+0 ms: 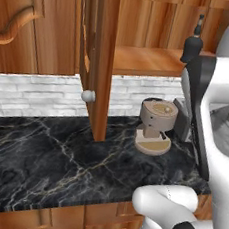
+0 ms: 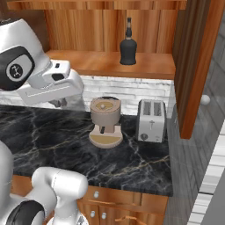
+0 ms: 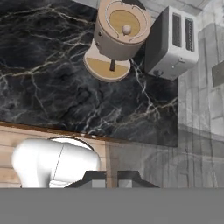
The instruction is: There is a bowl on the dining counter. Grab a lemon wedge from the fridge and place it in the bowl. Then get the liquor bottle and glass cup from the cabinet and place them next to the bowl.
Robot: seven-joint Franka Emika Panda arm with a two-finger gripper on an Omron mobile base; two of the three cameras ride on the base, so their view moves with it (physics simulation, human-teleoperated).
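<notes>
A dark liquor bottle stands upright on the lower shelf of the open wooden cabinet. My gripper is open with nothing between its fingertips. It hangs below and in front of that shelf, pointing down over the front edge of the black marble worktop. In the right base view the hand sits well to the left of the bottle and lower than it. The bowl, dining counter, lemon wedge, fridge and glass cup are out of view.
A tan coffee machine and a silver toaster stand on the worktop under the shelf. Open cabinet doors jut out on both sides. Knobbed drawers run below the worktop.
</notes>
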